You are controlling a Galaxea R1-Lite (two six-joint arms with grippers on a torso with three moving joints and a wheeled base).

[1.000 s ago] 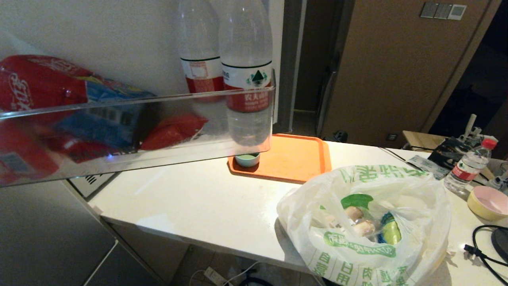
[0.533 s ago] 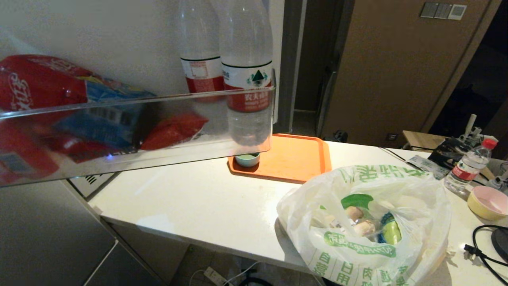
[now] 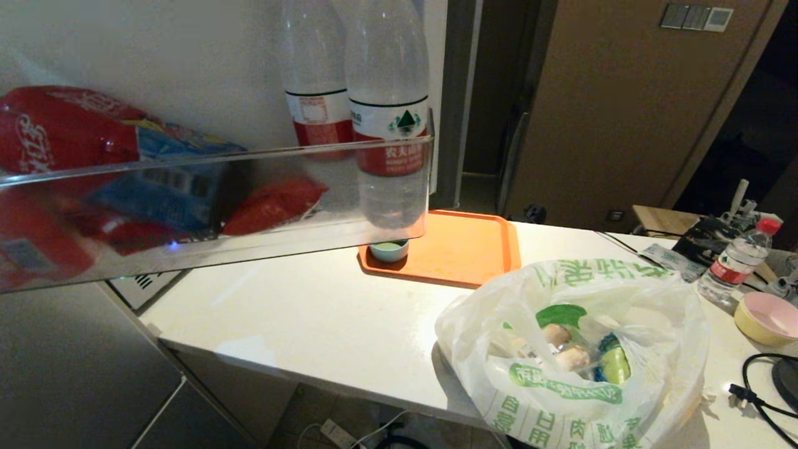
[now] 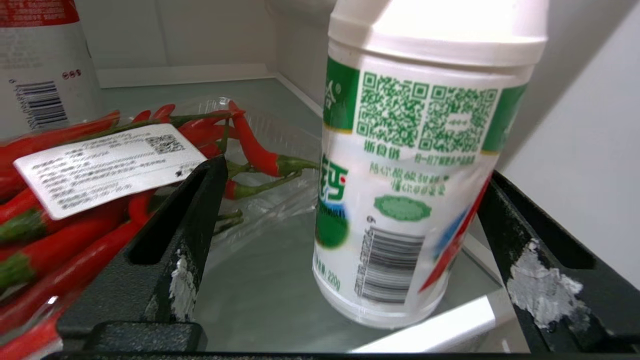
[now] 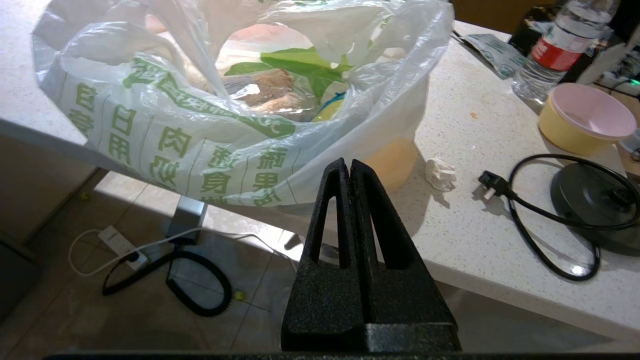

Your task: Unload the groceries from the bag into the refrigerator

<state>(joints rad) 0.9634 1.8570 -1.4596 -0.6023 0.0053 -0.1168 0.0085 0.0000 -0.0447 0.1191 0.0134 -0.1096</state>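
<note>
White bottle between the left gripper's spread fingers: cap cut off by the picture's edge, label print blurred. Chilli pack beside that gripper: partly hidden behind one finger, label text too small to read. Groceries beyond the right gripper: mostly veiled by the bag.

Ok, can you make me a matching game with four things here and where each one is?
Things:
1. white bottle
2. chili pack
3. small cup
4. pink and yellow bowl

Places:
A. on the orange tray
B. beside the red-capped water bottle
C. standing between the open left gripper fingers
D. lying on the fridge shelf

Pairs: 1-C, 2-D, 3-A, 4-B
</note>
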